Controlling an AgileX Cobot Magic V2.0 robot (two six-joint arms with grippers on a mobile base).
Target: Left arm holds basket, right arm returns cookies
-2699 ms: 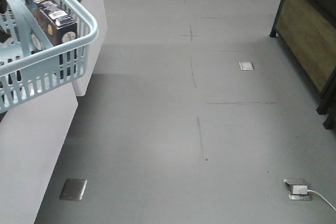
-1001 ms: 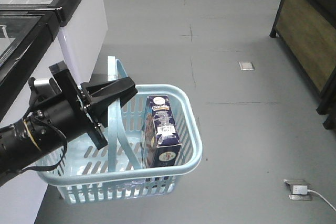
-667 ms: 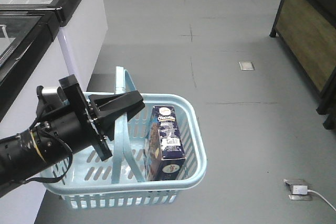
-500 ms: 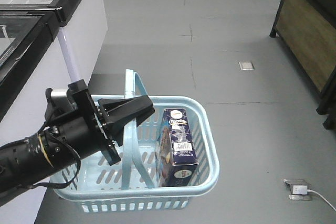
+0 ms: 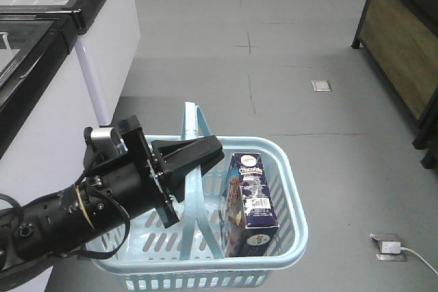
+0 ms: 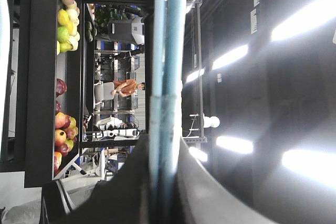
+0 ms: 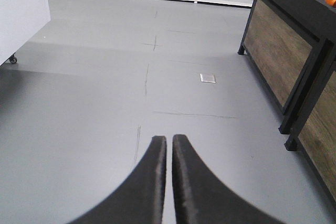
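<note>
Basket (image 5: 294, 196) hanging by its handle (image 5: 194, 200)!
Left gripper (image 5: 209, 155) clamps the handle; tall cookies (image 5: 252, 200) could topple if it swings. Right gripper (image 7: 169, 142) pressed together, empty.

Cookies (image 5: 252, 200) upright in basket's (image 5: 293, 177) right half, handle (image 5: 194, 193) just left, left pincer (image 5: 212, 152) on handle, counter (image 5: 41, 100) far left, cabinet (image 5: 404, 39) far right

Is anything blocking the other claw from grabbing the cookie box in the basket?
Nothing lies over the cookies standing in the basket. The handle, clamped by the left gripper, rises close beside the box. The right gripper is shut and sees mostly floor.
</note>
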